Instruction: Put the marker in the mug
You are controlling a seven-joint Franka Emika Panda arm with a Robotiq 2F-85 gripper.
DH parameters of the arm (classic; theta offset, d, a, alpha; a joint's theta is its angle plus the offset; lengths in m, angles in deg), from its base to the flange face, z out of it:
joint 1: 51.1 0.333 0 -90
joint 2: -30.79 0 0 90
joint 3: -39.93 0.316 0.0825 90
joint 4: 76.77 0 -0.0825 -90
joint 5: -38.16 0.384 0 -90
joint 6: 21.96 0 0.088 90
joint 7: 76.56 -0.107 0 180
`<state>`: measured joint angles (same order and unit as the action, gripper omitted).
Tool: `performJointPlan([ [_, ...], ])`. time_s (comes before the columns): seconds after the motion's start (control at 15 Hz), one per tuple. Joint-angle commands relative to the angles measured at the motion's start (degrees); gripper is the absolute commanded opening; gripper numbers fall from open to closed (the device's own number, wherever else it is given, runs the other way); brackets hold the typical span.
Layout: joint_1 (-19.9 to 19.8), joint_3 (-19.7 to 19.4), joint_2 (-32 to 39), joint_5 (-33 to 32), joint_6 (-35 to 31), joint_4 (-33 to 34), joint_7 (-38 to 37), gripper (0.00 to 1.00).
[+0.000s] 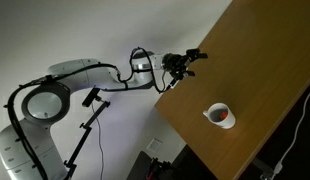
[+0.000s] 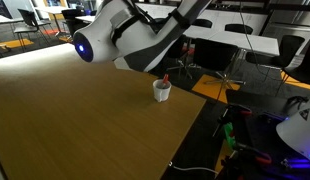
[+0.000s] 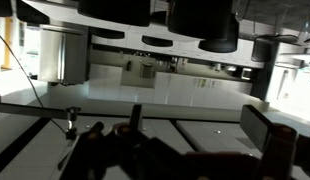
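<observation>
Marker [image 2: 165, 79] in mug [image 2: 161, 92], away from jaws.

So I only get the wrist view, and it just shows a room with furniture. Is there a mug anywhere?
Observer: Yes, the mug stands on the wooden table; both exterior views show it.
Operator: And the marker, where is it?
Observer: The marker is in the mug, its red end poking up above the rim.
Operator: Is the robot's claw near it?
Observer: No. In an exterior view the gripper is at the table's edge, well apart from the mug.
</observation>
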<state>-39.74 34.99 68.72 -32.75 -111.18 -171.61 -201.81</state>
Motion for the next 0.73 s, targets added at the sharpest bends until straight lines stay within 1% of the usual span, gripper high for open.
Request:
performJointPlan([
  [0.0,-2.14,2.61,-8.23,-8.07,-6.38,-9.79,1.13,1.00],
  [0.13,-3.29,3.83,-10.38,-10.72,-8.63,-12.33,1.55,1.00],
  [0.2,-3.10,4.04,-5.52,-8.88,-4.81,-6.84,0.12,1.00],
  [0.33,-3.65,4.63,-6.09,-9.10,-5.13,-7.52,0.13,1.00],
  [0.67,-3.73,4.68,-5.45,-9.09,-5.14,-7.30,0.08,1.00],
])
